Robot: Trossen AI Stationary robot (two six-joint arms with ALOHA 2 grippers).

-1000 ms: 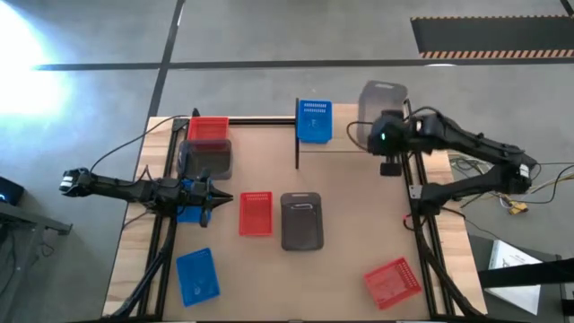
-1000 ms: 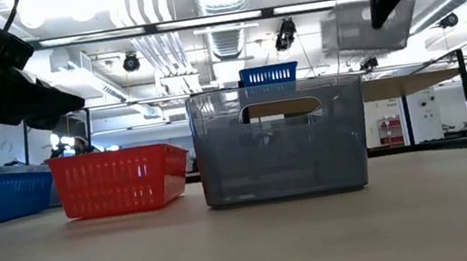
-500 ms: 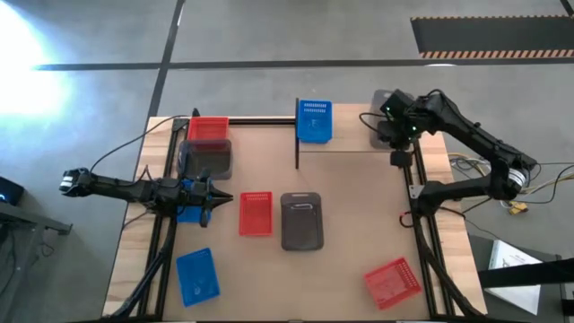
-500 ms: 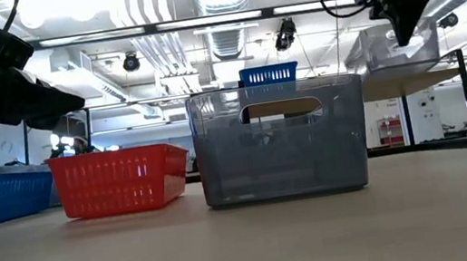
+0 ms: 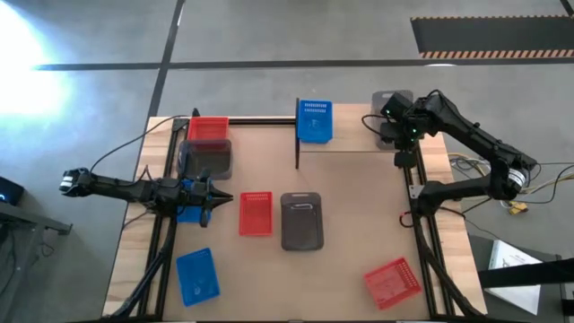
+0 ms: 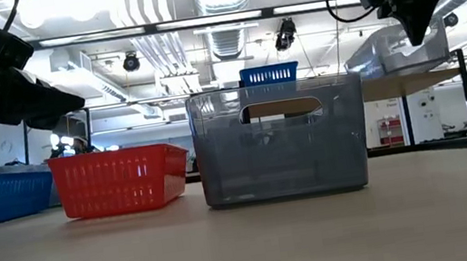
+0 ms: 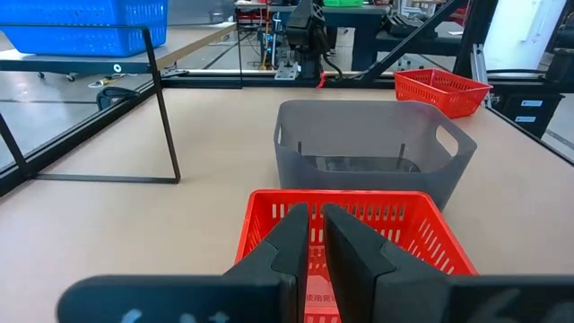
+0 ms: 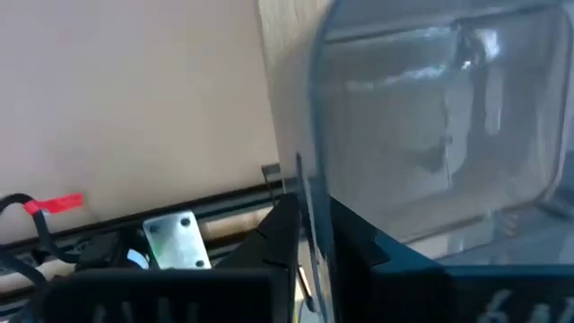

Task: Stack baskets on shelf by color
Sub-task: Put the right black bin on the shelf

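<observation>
My right gripper is shut on a clear grey basket over the right end of the light wood shelf. A blue basket stands on the shelf's left end. On the brown tabletop lie a red basket, a grey basket, a blue basket and another red basket. Near the far left corner a grey basket sits beside a red one. My left gripper is shut, hovering just left of the middle red basket. My right gripper pinches the grey basket's side wall at its rim, one finger outside the wall and the other on the inner side. The fingers come from above, pointing down. The basket sits tilted in the hold, low over the shelf; whether it touches the board I cannot tell.
Thin black posts rise at the shelf's ends. Black rails run along both table sides. A blue basket lies partly under my left arm. Bare tabletop lies between the shelf and the near right red basket.
My right gripper has carried the grey basket toward the table's right edge and down, from high above the shelf to just over its right end. The basket has tipped and now hangs tilted. The left arm has kept still.
</observation>
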